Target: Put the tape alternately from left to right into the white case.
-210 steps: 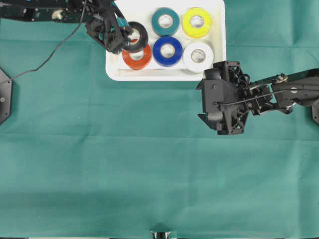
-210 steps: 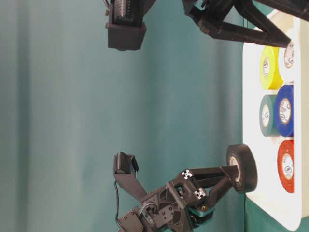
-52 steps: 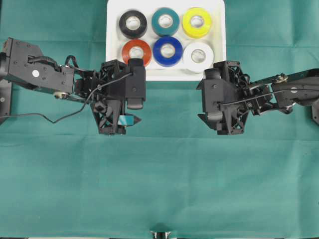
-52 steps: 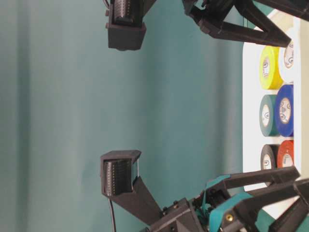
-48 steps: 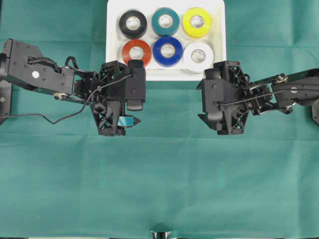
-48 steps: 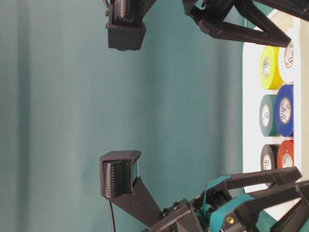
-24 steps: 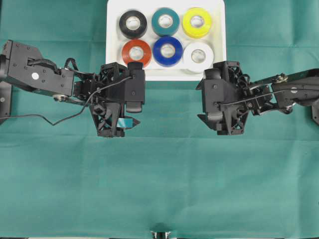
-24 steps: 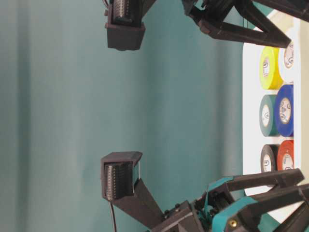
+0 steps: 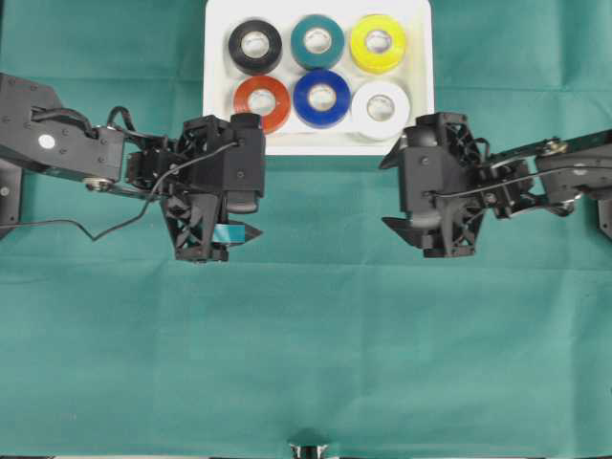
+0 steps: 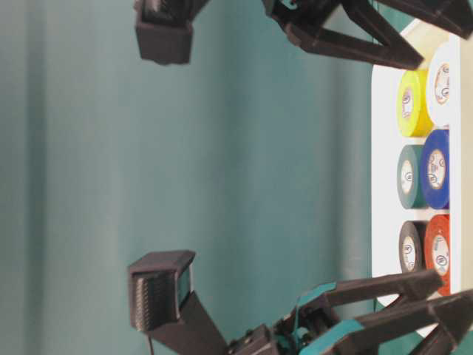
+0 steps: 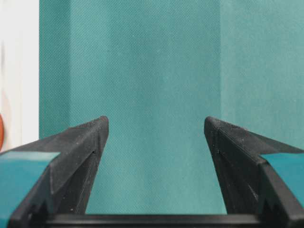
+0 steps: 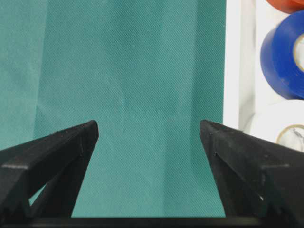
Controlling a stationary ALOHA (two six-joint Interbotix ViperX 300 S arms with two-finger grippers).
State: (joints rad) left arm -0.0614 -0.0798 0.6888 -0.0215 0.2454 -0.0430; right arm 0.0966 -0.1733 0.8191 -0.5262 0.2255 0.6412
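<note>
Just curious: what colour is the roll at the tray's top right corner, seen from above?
Yellow roll, clearest in the overhead view.

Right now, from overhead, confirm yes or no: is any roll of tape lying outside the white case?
No. All six rolls sit inside the white case, in two rows of three, with only green cloth around it.

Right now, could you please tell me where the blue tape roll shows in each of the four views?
Overhead: blue tape roll, front row middle of the white case.
Table-level: right edge, mid-height.
Left wrist: not in view.
Right wrist: upper right corner.
Shared landmark: the white tape roll beside it, also in table-level and right wrist.
</note>
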